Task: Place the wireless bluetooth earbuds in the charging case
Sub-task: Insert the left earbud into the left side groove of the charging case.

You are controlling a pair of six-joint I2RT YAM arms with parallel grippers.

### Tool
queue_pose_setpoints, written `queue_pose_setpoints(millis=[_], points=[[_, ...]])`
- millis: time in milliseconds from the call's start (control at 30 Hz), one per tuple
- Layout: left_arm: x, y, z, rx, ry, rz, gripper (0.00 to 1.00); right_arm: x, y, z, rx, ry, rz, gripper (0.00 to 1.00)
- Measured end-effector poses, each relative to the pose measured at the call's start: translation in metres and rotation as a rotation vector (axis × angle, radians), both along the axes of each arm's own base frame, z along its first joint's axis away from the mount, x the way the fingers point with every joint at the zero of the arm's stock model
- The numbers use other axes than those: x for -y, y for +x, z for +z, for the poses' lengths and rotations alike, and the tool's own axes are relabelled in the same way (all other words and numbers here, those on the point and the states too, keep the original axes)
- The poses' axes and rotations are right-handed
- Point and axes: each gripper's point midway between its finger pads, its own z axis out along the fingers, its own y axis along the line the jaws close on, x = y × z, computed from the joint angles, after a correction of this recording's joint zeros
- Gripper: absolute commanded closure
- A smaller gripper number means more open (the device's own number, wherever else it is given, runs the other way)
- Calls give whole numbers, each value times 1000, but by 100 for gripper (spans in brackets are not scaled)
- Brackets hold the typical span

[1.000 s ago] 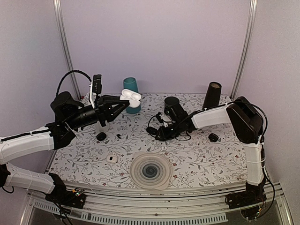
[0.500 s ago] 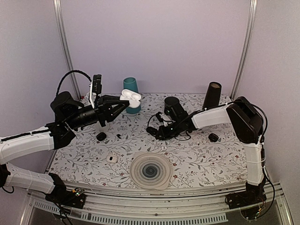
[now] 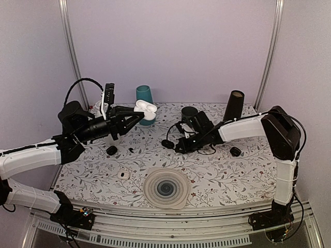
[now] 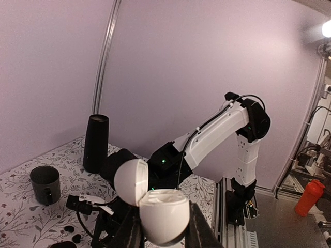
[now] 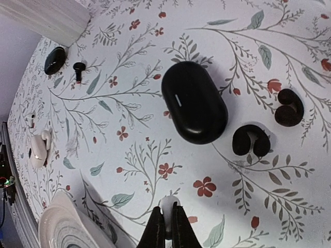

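Right arm: since a second ago its upper link has swung out toward the right post. The right gripper [image 3: 179, 143] has shifted a little to the right with it. In the wrist view its fingers stand almost together, with a white earbud [image 5: 168, 203] pinched at the tips. It looks clear of the flowered tabletop [image 5: 129, 155], though I can't be sure of the gap. A closed black case [image 5: 194, 109] and two loose black earbuds [image 5: 251, 140] lie on the cloth just beyond.

Left arm: hardly moved. The left gripper [image 4: 164, 231] clamps the white charging case [image 4: 164, 212] by its lower half. The case is in the air with its lid hinged open and its wells facing up.

Reading: the pick looks done and you are at the start of the carry. Earbud and case are well apart, so expect a long crossing to the left, then a fine seating into a well. The hold on the bud is thin, so watch for it twisting.
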Motion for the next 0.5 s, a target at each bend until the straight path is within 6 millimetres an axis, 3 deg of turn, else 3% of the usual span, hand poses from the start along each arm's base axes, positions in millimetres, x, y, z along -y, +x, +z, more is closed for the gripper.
queue_pose_setpoints(millis=[333,500], points=[[11,-4,-18,-18,42,-84,100,15,-15,115,189,129,11,97],[20,-11,-20,-6,60,-177,100,29,-30,163,274,180,24,97]])
